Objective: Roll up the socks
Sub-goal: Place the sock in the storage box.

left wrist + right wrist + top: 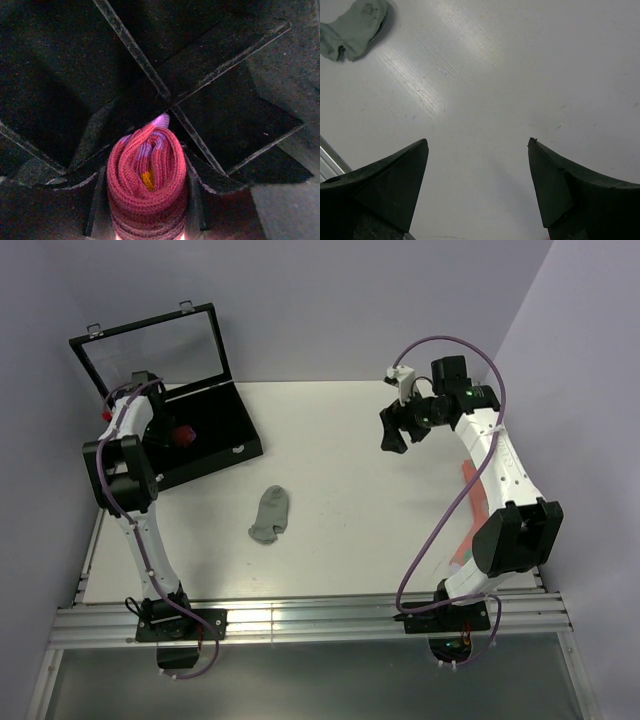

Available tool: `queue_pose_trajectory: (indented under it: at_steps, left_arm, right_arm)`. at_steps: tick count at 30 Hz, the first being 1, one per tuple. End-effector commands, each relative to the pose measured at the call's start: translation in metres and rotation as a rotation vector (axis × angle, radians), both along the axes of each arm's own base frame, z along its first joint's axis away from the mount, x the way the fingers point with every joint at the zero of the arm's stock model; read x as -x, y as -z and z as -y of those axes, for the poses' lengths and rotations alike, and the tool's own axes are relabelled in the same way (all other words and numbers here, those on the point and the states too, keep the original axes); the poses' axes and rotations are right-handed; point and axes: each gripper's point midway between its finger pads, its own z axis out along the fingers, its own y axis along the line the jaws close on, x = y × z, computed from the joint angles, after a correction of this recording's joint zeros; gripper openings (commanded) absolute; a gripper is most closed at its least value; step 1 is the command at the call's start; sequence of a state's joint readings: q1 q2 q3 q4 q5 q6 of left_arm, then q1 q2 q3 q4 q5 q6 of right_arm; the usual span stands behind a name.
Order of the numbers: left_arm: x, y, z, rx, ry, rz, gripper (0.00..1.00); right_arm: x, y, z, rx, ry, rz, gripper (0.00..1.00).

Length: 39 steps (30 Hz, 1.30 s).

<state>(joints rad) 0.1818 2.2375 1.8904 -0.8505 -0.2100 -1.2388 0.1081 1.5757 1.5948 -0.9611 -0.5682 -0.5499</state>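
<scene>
Top external: rolled magenta sock (182,435) at black case (215,430), grey sock (270,515) unrolled

Tabletop (350,440) carries the black case far left, lid up, dividers inside. Left pincer (147,220) is clamped partway on the rolled magenta sock, low over a compartment, likely so the roll stays tight for dropping in. Right pincer (477,145) gapes wide, empty, raised above bare tabletop, probably parked clear. Grey sock lies flat mid-tabletop, likely next.

— What lies around the left fingers (97,215)?
— A black case (225,125), dividers (150,75) crossing just beyond them, its clear lid (155,345) standing open.
— And by the right fingers (385,190)?
— White table (520,75) beneath and between them. A pink sock (472,485) lies well behind.
</scene>
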Motion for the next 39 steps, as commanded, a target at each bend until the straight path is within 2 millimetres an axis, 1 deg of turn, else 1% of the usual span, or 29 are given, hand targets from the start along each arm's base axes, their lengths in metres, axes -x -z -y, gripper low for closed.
queue_pose_trajectory:
  at_steps: [1, 2, 3, 5, 6, 9, 10, 11, 12, 15, 17, 19, 20, 21, 23, 25, 27, 28, 31, 32, 34, 38, 39]
  left_arm:
    - [0.061, 0.042, 0.022, -0.010, 0.027, -0.272, 0.00]
    - [0.063, 0.044, 0.027, -0.007, 0.029, -0.279, 0.00]
    - [0.062, 0.047, 0.040, -0.003, 0.042, -0.285, 0.00]
    - [0.066, 0.053, 0.053, 0.009, 0.054, -0.298, 0.00]
    - [0.065, 0.055, 0.063, 0.013, 0.062, -0.296, 0.00]
    - [0.067, 0.062, 0.084, 0.023, 0.091, -0.308, 0.00]
    - [0.070, 0.064, 0.085, 0.022, 0.090, -0.321, 0.00]
    - [0.070, 0.067, 0.092, 0.023, 0.103, -0.327, 0.00]
    - [0.070, 0.067, 0.106, 0.023, 0.128, -0.327, 0.00]
    - [0.072, 0.074, 0.116, 0.033, 0.152, -0.331, 0.00]
    - [0.073, 0.076, 0.119, 0.042, 0.160, -0.329, 0.00]
    - [0.070, 0.071, 0.118, 0.046, 0.170, -0.312, 0.00]
    - [0.067, 0.065, 0.117, 0.045, 0.172, -0.293, 0.00]
    - [0.065, 0.062, 0.114, 0.046, 0.170, -0.281, 0.00]
    - [0.063, 0.056, 0.111, 0.056, 0.166, -0.260, 0.08]
    - [0.059, 0.051, 0.106, 0.056, 0.170, -0.248, 0.14]
    - [0.056, 0.044, 0.103, 0.050, 0.180, -0.234, 0.24]
    - [0.053, 0.041, 0.103, 0.049, 0.186, -0.223, 0.30]
    - [0.047, 0.032, 0.100, 0.044, 0.191, -0.204, 0.38]
    - [0.046, 0.030, 0.100, 0.051, 0.195, -0.195, 0.44]
    - [0.042, 0.028, 0.101, 0.052, 0.205, -0.186, 0.48]
    - [0.041, 0.024, 0.102, 0.054, 0.213, -0.181, 0.52]
    - [0.040, 0.020, 0.103, 0.057, 0.215, -0.170, 0.53]
  right_arm:
    - [0.001, -0.012, -0.011, -0.021, -0.042, 0.027, 0.88]
    - [0.001, -0.012, -0.011, -0.021, -0.042, 0.027, 0.88]
    - [0.002, -0.011, -0.011, -0.023, -0.042, 0.025, 0.87]
    - [0.003, -0.010, -0.011, -0.025, -0.046, 0.017, 0.88]
    - [0.004, -0.010, -0.011, -0.023, -0.049, 0.022, 0.88]
    - [0.006, -0.008, -0.011, -0.020, -0.055, 0.018, 0.88]
    - [0.007, -0.008, -0.011, -0.020, -0.056, 0.022, 0.88]
    - [0.009, -0.006, -0.010, -0.016, -0.058, 0.020, 0.88]
    - [0.009, -0.005, -0.010, -0.015, -0.059, 0.018, 0.88]
    - [0.012, -0.002, -0.008, -0.005, -0.061, 0.020, 0.88]
    - [0.014, -0.001, -0.008, -0.001, -0.064, 0.019, 0.88]
    - [0.014, -0.001, -0.007, 0.001, -0.065, 0.020, 0.88]
    - [0.014, 0.000, -0.007, 0.002, -0.065, 0.017, 0.88]
    - [0.014, -0.001, -0.007, 0.001, -0.067, 0.019, 0.88]
    - [0.013, -0.001, -0.008, -0.001, -0.067, 0.020, 0.88]
    - [0.013, -0.001, -0.009, -0.008, -0.067, 0.013, 0.88]
    - [0.012, -0.003, -0.009, -0.010, -0.064, 0.015, 0.88]
    - [0.012, -0.003, -0.009, -0.011, -0.065, 0.012, 0.88]
    - [0.011, -0.004, -0.009, -0.008, -0.064, 0.016, 0.88]
    - [0.010, -0.004, -0.009, -0.005, -0.063, 0.019, 0.88]
    - [0.011, -0.004, -0.008, -0.005, -0.061, 0.017, 0.88]
    - [0.010, -0.003, -0.008, -0.002, -0.062, 0.012, 0.88]
    - [0.010, -0.002, -0.008, 0.000, -0.063, 0.013, 0.88]
